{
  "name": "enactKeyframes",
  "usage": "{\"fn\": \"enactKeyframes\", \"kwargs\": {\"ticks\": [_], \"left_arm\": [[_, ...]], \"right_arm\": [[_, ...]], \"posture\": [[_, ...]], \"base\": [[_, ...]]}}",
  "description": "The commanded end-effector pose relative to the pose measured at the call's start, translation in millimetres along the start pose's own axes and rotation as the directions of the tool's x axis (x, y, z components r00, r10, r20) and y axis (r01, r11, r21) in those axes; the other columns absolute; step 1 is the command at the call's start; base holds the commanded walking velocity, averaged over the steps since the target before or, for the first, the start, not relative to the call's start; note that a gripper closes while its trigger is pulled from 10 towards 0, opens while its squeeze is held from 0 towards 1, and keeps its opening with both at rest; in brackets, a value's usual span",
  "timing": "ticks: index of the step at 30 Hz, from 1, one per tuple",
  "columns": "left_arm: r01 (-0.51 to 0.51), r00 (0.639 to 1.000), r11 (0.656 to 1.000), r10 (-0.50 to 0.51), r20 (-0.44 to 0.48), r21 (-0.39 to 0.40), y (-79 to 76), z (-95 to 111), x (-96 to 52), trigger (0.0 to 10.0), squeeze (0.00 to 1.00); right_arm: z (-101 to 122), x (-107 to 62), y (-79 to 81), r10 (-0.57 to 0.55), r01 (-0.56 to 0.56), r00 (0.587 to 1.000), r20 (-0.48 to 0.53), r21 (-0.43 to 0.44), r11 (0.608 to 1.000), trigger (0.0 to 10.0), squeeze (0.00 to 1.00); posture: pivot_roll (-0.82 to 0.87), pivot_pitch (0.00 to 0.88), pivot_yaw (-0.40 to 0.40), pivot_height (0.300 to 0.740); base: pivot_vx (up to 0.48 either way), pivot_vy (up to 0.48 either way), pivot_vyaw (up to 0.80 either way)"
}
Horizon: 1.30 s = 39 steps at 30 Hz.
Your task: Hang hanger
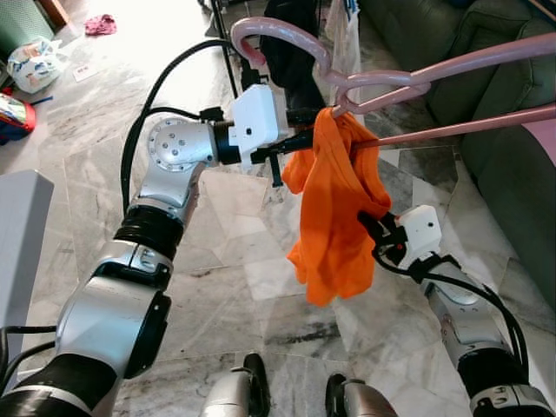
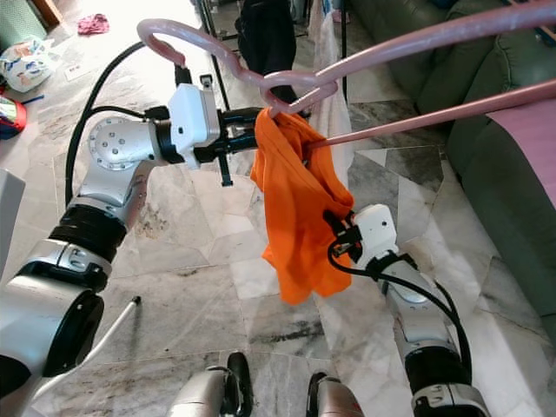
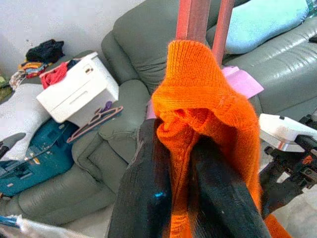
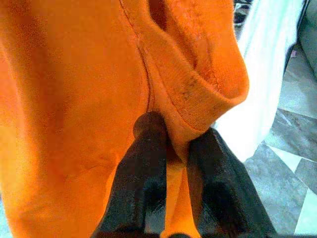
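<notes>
Dressing the pink hanger (image 1: 417, 78): the left gripper (image 1: 304, 139) pinches the orange garment (image 1: 334, 217) at the end of the hanger's arm, the right gripper (image 1: 375, 228) clamps the edge of its neck opening, and the next move likely requires spreading cloth along the arm.

One pink hanger (image 1: 408, 78), one orange garment (image 1: 334, 217), two grippers (perhaps more hangers (image 3: 94, 121) on the sofa (image 3: 114, 148)).
</notes>
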<state>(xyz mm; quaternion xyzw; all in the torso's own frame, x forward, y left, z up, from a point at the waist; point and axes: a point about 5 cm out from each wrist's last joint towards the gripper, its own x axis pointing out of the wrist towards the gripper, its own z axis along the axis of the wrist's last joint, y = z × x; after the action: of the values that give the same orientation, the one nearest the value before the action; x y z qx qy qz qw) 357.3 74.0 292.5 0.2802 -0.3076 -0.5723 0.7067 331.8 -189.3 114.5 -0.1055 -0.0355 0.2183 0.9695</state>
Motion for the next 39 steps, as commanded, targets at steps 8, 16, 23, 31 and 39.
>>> {"fn": "enactKeyframes", "kwargs": {"ticks": [8,16,23,31,39], "left_arm": [[-0.012,1.0,1.0,0.011,0.009,0.017,2.5,2.9,-4.1,0.0,0.0],[-0.02,1.0,1.0,0.021,-0.016,0.007,0.9,-2.7,-8.1,0.0,0.0],[-0.102,0.989,0.992,0.094,-0.112,-0.073,-6.9,-26.2,-21.3,0.0,0.0],[-0.152,0.948,0.972,0.092,-0.305,-0.179,-42.4,-65.4,-50.6,0.0,0.0],[-0.175,0.909,0.954,0.063,-0.411,-0.242,-76.4,-87.9,-69.3,0.0,0.0]], "right_arm": [[-1.3,-2.9,-3.0,-0.039,0.039,0.999,0.011,-0.004,0.999,0.0,0.0],[6.6,-10.2,-19.3,-0.118,0.119,0.992,0.046,-0.038,0.992,0.0,0.0],[24.6,-13.3,-29.6,-0.164,0.177,0.979,0.121,-0.106,0.979,0.0,0.0],[59.9,-22.4,-50.2,-0.217,0.26,0.948,0.231,-0.176,0.949,0.0,0.0],[68.8,-28.4,-60.7,-0.242,0.291,0.94,0.239,-0.199,0.936,0.0,0.0]], "posture": [[-0.04,0.267,0.121,0.74],[-0.05,0.263,0.121,0.74],[-0.05,0.26,0.124,0.74],[-0.07,0.26,0.119,0.74],[-0.09,0.256,0.102,0.74]], "base": [[0.0,0.0,0.0],[0.0,0.0,0.0],[0.0,0.0,0.0],[0.0,0.0,0.0],[0.0,0.0,0.0]]}}
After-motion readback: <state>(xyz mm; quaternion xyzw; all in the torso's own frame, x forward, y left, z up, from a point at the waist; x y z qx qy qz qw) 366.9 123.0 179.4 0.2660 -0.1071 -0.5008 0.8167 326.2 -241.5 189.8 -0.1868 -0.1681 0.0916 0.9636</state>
